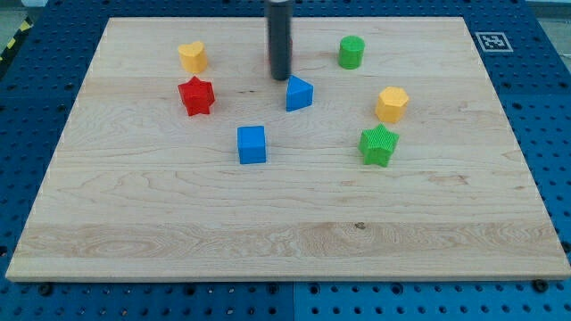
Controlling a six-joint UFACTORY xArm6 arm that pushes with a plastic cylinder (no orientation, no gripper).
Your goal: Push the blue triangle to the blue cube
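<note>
The blue triangle lies on the wooden board, above the middle. The blue cube sits below it and to its left, a short gap apart. My rod comes down from the view's top, and my tip rests just above and left of the blue triangle, close to it; I cannot tell if it touches. A sliver of red shows at the rod's left edge, mostly hidden behind it.
A yellow heart-shaped block and a red star lie at the left. A green cylinder, a yellow hexagon and a green star lie at the right. A printed marker sits beyond the board's top right corner.
</note>
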